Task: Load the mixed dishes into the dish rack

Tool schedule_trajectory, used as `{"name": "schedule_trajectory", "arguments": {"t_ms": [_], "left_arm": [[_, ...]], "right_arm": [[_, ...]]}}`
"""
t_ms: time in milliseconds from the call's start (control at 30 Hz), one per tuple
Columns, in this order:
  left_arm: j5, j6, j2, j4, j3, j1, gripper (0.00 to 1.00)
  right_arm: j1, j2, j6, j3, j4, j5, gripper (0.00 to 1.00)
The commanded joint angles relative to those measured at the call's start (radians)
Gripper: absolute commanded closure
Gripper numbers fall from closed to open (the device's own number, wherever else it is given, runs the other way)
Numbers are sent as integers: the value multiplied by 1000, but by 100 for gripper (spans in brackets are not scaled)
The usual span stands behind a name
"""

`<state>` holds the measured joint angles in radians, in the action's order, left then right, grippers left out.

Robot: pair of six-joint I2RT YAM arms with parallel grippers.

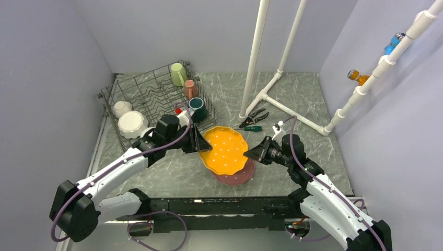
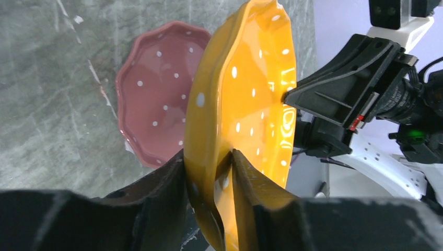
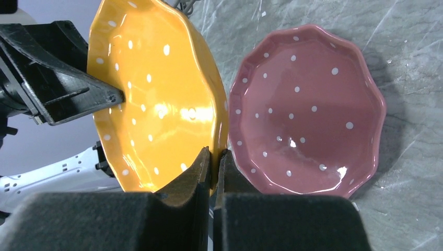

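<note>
An orange white-dotted scalloped plate is held tilted above the table between both grippers. My left gripper is closing on its left rim, seen close in the left wrist view. My right gripper is shut on its right rim. A dusky pink dotted plate lies flat on the table beneath it. The dish rack stands at the back left. It holds a pale green mug, a pink mug, a dark teal mug, a white bowl and a scalloped bowl.
Black-handled pliers and a green screwdriver lie on the table behind the plates. A white pipe frame rises from the table at the back right. Grey walls close in on the left, back and right.
</note>
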<state>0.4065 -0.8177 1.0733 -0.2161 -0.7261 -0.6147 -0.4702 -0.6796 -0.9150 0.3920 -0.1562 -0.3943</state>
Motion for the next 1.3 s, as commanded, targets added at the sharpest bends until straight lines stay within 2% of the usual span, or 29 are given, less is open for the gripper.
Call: {"name": "schedule_trajectory", "arguments": {"t_ms": [0, 33, 100, 133, 333, 367, 567, 667, 800, 1000, 1133, 1267], "left_arm": [[117, -33, 17, 131, 9, -6, 68], [121, -34, 15, 138, 11, -5, 75], [102, -29, 0, 133, 14, -6, 98], [88, -24, -15, 131, 15, -7, 100], [-37, 19, -103, 39, -12, -6, 100], [-49, 27, -112, 26, -22, -6, 100], [-132, 139, -157, -98, -118, -4, 100], [-175, 202, -192, -152, -161, 9, 100], [-203, 291, -200, -253, -251, 46, 100], [-439, 550, -202, -410, -446, 49, 100], [-637, 787, -211, -354, -517, 49, 100], [-830, 1122, -184, -208, -507, 55, 100]], "right_arm": [[2, 33, -35, 48, 200, -41, 100], [2, 35, -32, 48, 199, -40, 100], [1, 37, -19, 47, 192, -34, 100], [0, 39, -13, 45, 190, -37, 100], [1, 46, 28, 56, 168, -31, 100], [0, 41, 39, 58, 166, -32, 97], [0, 33, 107, 92, 106, -20, 58], [1, 34, 143, 116, 51, 15, 46], [0, 35, 174, 131, 6, 48, 45], [1, 45, 186, 125, -15, 67, 45], [1, 39, 185, 112, -7, 65, 45], [1, 24, 182, 107, -1, 59, 45]]}}
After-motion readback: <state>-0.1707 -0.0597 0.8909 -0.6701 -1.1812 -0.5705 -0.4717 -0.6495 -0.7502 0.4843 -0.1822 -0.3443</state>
